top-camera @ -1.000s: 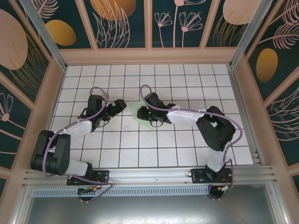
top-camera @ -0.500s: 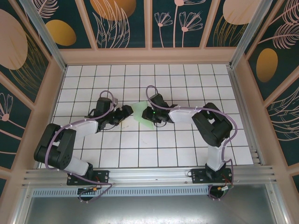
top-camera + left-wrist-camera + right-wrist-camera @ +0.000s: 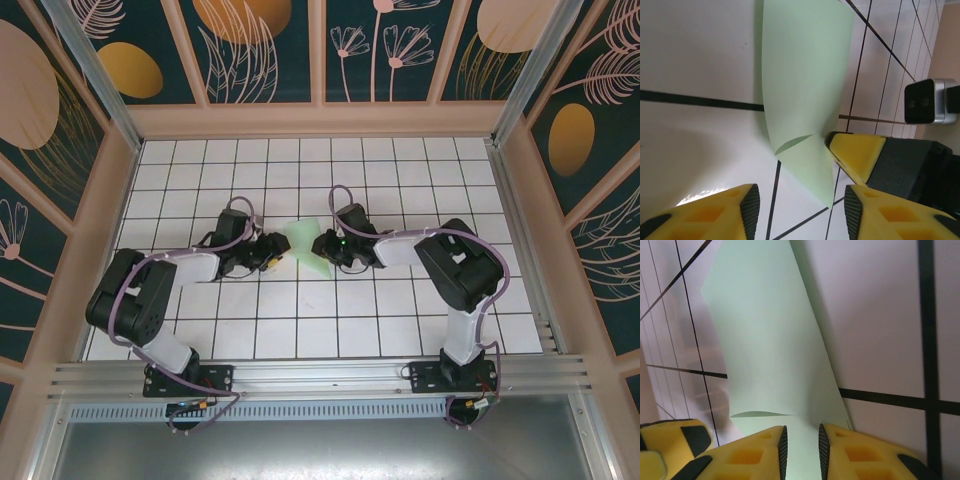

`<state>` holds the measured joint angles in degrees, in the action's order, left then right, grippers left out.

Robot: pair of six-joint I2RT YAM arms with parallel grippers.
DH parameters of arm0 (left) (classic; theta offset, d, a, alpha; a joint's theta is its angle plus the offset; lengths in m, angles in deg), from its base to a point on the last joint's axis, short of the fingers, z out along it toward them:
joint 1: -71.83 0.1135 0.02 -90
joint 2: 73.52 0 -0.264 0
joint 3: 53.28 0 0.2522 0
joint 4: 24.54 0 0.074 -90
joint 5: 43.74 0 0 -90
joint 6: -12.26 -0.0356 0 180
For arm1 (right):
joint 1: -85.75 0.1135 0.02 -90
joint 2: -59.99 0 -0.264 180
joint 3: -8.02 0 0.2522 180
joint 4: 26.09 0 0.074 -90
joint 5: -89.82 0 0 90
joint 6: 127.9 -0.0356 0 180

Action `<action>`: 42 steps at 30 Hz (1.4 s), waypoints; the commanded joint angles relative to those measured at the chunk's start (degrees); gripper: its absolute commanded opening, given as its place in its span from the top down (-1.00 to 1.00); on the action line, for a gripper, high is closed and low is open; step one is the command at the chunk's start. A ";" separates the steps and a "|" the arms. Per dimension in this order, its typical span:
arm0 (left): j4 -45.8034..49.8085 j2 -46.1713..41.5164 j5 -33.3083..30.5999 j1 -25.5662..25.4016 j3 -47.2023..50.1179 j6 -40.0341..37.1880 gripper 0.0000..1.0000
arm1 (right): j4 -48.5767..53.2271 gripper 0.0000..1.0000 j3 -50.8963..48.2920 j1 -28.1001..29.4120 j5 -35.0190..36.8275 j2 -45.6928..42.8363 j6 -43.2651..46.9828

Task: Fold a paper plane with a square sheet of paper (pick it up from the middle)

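1. Your green sheet of paper (image 3: 301,242) sits near the middle of the white grid table (image 3: 300,320). It is creased and bent, and it lies between the 2 grippers.
2. Your right gripper (image 3: 801,447) is closing on the sheet. In the right wrist view the paper runs down into the thin slot between its 2 yellow pads.
3. Your left gripper (image 3: 797,210) faces it from the other side with its jaws apart. The sheet's lower corner reaches into the gap, and neither pad visibly touches it.
4. In the left wrist view, 1 yellow finger of the right gripper sits against the sheet just beside that corner.
5. Compared with 1 second ago:
   - Your left gripper stood well apart from the sheet then and is now at its left edge.
   - Your right gripper has shifted slightly to the right.
   - The sheet lay largely under the right gripper then, and more of it shows now.
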<state>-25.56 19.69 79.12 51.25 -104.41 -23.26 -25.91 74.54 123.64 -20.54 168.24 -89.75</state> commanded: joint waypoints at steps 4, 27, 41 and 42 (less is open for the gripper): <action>2.31 4.23 -0.78 -0.25 -4.78 -0.91 0.06 | 1.89 0.46 -1.69 -1.24 -1.18 -0.63 -0.71; 3.27 10.24 1.17 -1.70 -8.29 -1.15 0.29 | 4.23 0.53 -0.45 -1.28 -1.53 1.32 -0.44; -6.29 11.81 7.85 -1.84 -5.71 3.03 0.39 | 1.16 0.47 -0.99 -1.25 -2.37 0.77 0.89; -6.58 11.95 7.97 -1.83 -5.70 3.09 0.42 | 0.90 0.45 -1.03 -1.28 -2.31 0.56 1.24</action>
<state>-28.58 30.40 84.83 49.74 -111.07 -21.64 -25.71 74.32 122.78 -22.42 168.17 -89.58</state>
